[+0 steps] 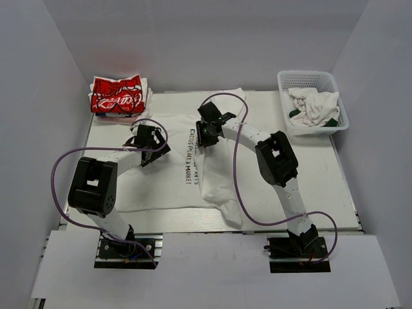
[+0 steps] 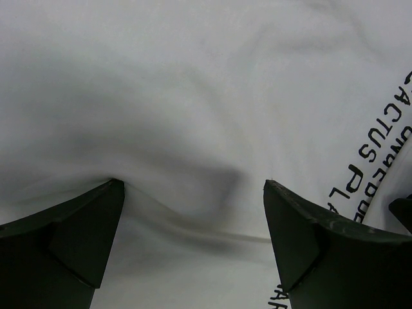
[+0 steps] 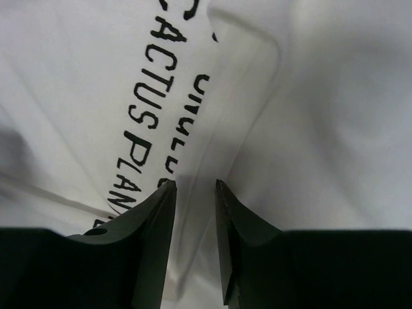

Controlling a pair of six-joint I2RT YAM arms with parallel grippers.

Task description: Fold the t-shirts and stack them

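A large white t-shirt [image 1: 168, 183] with dark lettering lies spread on the table, its right part folded over toward the middle. A folded red t-shirt [image 1: 116, 95] with white script sits on a small stack at the back left. My left gripper [image 1: 154, 145] is wide open, its fingertips pressing down on the white cloth [image 2: 193, 96]; its midpoint shows in the left wrist view [image 2: 193, 183]. My right gripper [image 1: 206, 132] hovers at the folded edge near the lettering [image 3: 145, 103], with its jaws narrowly apart [image 3: 195, 183] over the fold and not pinching it.
A white plastic basket [image 1: 312, 77] at the back right holds crumpled white and green cloth [image 1: 315, 106]. Purple cables loop from both arms. White walls enclose the table on three sides.
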